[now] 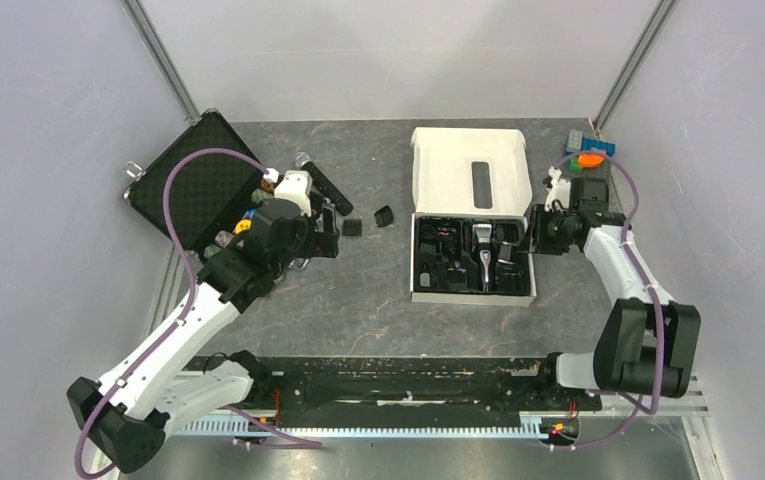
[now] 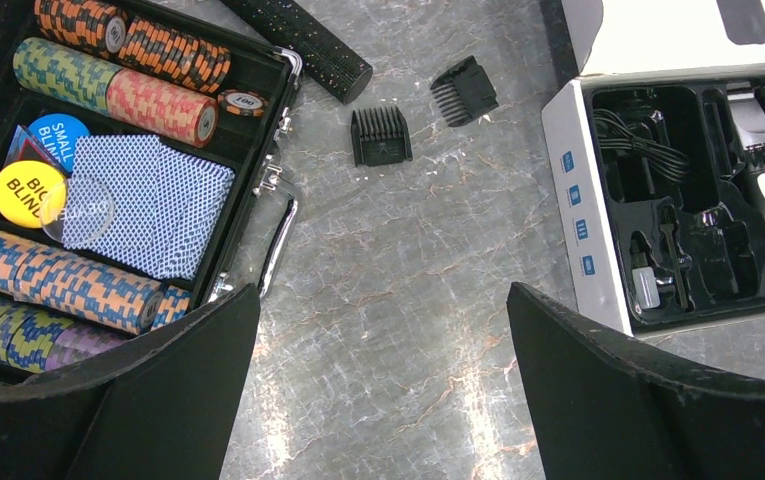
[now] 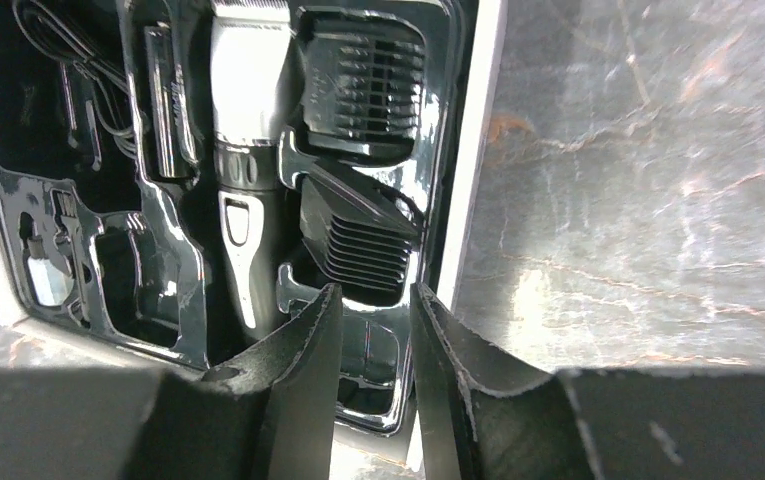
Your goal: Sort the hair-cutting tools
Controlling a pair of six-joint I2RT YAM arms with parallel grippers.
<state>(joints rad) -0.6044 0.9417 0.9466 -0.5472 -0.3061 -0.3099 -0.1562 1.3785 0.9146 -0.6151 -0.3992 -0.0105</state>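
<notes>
Two small black clipper combs [image 1: 352,227] [image 1: 384,216] lie loose on the table; the left wrist view shows them ahead of my fingers, one nearer [image 2: 380,136] and one farther right [image 2: 464,90]. My left gripper [image 2: 380,300] is wide open and empty above bare table, near them [image 1: 323,240]. The silver-and-black clipper [image 3: 243,150] lies in the black tray of the white box [image 1: 421,268], with two combs [image 3: 363,90] [image 3: 363,240] in slots beside it. My right gripper [image 3: 375,295] hovers over the tray's right edge [image 1: 533,240], its jaws a narrow gap apart and holding nothing.
An open black case [image 2: 283,95] with poker chips and cards lies at the left. A long black microphone [image 2: 303,42] lies behind the loose combs. The box's white lid [image 1: 470,180] stands open behind the tray. Small coloured items [image 1: 588,155] sit at the back right.
</notes>
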